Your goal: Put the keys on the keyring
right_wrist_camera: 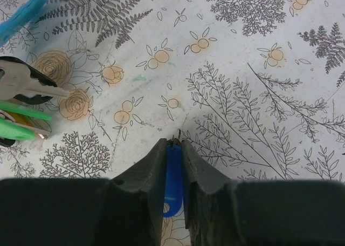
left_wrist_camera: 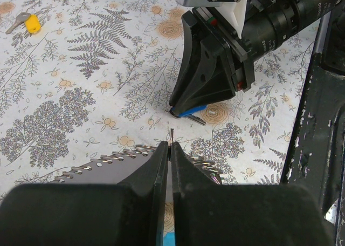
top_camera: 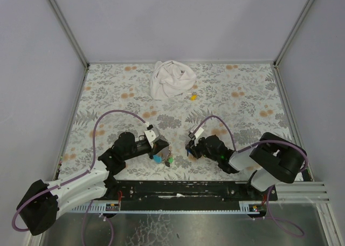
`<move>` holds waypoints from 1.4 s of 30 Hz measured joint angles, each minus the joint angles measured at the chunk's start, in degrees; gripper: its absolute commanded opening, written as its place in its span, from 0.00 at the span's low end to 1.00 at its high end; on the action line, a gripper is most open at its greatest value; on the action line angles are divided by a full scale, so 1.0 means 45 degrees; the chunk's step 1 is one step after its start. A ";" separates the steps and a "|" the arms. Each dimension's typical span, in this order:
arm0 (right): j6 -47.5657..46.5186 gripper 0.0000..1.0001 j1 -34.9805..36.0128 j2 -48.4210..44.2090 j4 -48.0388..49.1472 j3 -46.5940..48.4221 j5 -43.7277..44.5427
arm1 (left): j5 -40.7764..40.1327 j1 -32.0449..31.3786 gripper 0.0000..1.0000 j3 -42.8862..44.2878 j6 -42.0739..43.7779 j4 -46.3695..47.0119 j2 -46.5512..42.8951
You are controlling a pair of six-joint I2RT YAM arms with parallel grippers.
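My left gripper (left_wrist_camera: 170, 144) is shut on the keyring, of which a thin metal tip (left_wrist_camera: 171, 132) sticks out past the jaws. The grey strap (left_wrist_camera: 102, 168) curls under its fingers, and its blue side shows in the right wrist view (right_wrist_camera: 22, 13). Green keys (right_wrist_camera: 19, 121) and a silver key blade (right_wrist_camera: 29, 83) hang near that gripper, at the left of the right wrist view. My right gripper (right_wrist_camera: 173, 142) is shut on the blue key (right_wrist_camera: 173, 173) low over the table. In the top view both grippers (top_camera: 163, 151) (top_camera: 190, 143) face each other, a short gap apart.
A yellow-capped key (top_camera: 192, 96) lies on the flowered table cover further back, and also shows in the left wrist view (left_wrist_camera: 32, 24). A crumpled white cloth (top_camera: 171, 79) lies at the back middle. Grey walls close in the sides and back.
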 measured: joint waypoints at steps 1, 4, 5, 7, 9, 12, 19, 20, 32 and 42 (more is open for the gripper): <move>0.0005 0.18 0.0000 0.0068 0.0000 0.0053 0.0000 | 0.0000 0.0000 0.00 0.0000 0.0000 0.0005 0.0000; 0.0000 0.09 0.0000 0.0151 0.0015 0.0117 0.0005 | 0.0000 0.0000 0.00 0.0000 0.0000 0.0000 0.0000; -0.0005 0.06 0.0000 0.0146 0.0010 0.0117 0.0010 | 0.0000 0.0000 0.00 0.0000 0.0000 0.0000 0.0000; -0.0034 0.01 0.0000 0.0121 -0.0029 0.0117 0.0015 | 0.0000 0.0000 0.00 0.0000 0.0000 -0.0005 -0.0019; -0.0087 0.00 0.0000 0.0005 -0.0170 0.0117 0.0024 | 0.0000 0.0000 0.00 0.0000 0.0000 -0.0005 -0.0058; -0.0257 0.00 0.0000 -0.0563 -0.0792 0.0117 0.0034 | 0.0015 0.0000 0.00 0.0000 0.0000 -0.0005 -0.0117; -0.1282 0.00 -0.0005 -0.3089 -0.4153 0.0889 -0.0529 | 0.0495 0.0000 0.00 0.0000 0.0068 -0.0005 -0.0063; -0.1423 0.00 -0.0010 -0.3356 -0.4609 0.1078 -0.0675 | 0.0636 0.0000 0.00 0.0000 0.0097 -0.0005 -0.0005; -0.3623 0.00 -0.0010 -0.5372 -1.1730 0.4983 -0.2773 | 0.2021 0.0000 0.00 0.0155 0.0534 -0.0049 0.0607; -0.4911 0.00 -0.0010 -0.4721 -1.4634 0.6664 -0.5032 | 0.3045 0.0005 0.00 0.0170 0.0874 -0.0044 0.0748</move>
